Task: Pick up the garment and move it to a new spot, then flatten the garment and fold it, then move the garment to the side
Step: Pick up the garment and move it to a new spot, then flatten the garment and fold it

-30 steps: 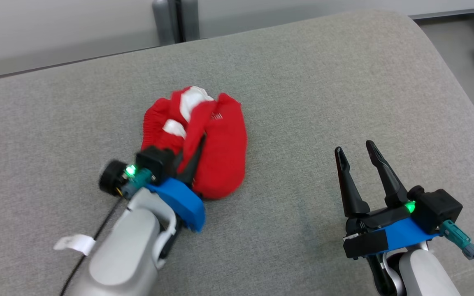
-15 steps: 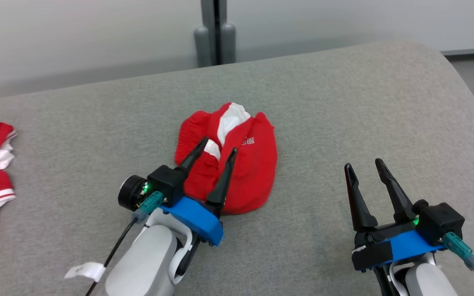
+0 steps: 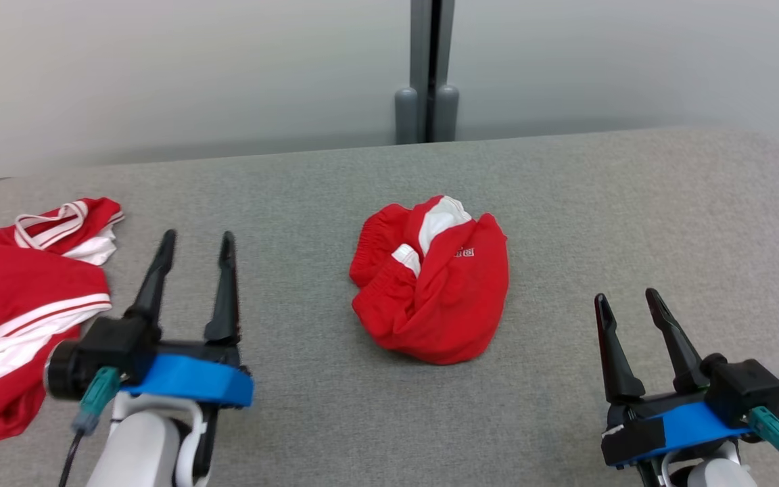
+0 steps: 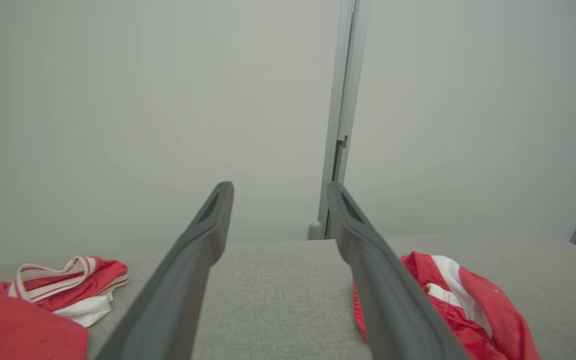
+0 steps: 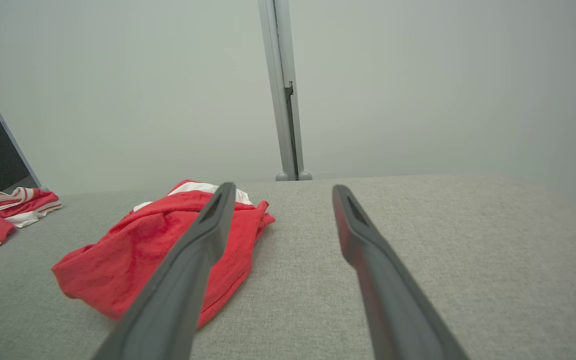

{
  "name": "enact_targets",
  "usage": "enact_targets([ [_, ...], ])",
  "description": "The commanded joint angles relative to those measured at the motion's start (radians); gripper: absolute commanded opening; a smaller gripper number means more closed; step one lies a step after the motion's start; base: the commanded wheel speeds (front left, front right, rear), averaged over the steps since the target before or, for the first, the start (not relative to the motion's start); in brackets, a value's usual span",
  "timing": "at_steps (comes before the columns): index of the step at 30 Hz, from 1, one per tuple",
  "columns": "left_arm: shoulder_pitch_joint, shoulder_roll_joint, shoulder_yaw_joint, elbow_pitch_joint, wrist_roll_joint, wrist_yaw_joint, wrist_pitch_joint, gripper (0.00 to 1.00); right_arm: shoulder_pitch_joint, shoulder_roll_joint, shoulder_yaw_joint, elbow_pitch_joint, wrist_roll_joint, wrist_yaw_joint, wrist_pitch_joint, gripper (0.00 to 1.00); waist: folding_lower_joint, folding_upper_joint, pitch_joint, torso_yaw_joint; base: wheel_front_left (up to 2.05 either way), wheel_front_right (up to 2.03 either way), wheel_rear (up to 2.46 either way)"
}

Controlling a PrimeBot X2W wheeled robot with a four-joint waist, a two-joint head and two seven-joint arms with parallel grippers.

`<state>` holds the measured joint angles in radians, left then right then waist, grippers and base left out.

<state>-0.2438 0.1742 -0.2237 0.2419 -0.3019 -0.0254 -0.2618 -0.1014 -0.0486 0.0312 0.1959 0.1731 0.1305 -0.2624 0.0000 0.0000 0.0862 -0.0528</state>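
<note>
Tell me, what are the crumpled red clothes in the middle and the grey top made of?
Red garment: probably thin sports cloth, matte, crumpling into soft folds. Grey top: looks like woven fabric covering; fine speckled weave shows.

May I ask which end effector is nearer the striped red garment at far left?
Left. The left end effector is just right of the striped garment; the right end effector lies to the right of the crumpled red garment.

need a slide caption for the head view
Both open, left gripper and right gripper flank a crumpled red garment on a grey table top
</note>
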Motion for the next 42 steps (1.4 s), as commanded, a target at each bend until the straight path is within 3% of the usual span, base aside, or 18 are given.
enact_targets([
  [1,0.015,0.002,0.011,-0.009,0.009,0.007,-0.005,1.0,0.012,-0.003,-0.003,0.0,-0.004,0.0,-0.004,1.0,0.0,0.0,-0.011,0.013,0.0,0.0,0.0],
  [14,0.24,-0.034,0.184,-0.053,0.087,-0.003,-0.005,1.0,0.072,-0.003,-0.024,0.008,-0.031,0.0,-0.004,1.0,0.0,0.0,-0.06,0.041,0.0,0.0,0.0],
  [42,0.286,-0.076,0.254,-0.013,0.201,-0.01,-0.005,1.0,0.079,-0.003,-0.017,0.05,-0.052,0.0,-0.004,1.0,0.0,0.0,-0.075,0.031,0.0,0.0,0.0],
])
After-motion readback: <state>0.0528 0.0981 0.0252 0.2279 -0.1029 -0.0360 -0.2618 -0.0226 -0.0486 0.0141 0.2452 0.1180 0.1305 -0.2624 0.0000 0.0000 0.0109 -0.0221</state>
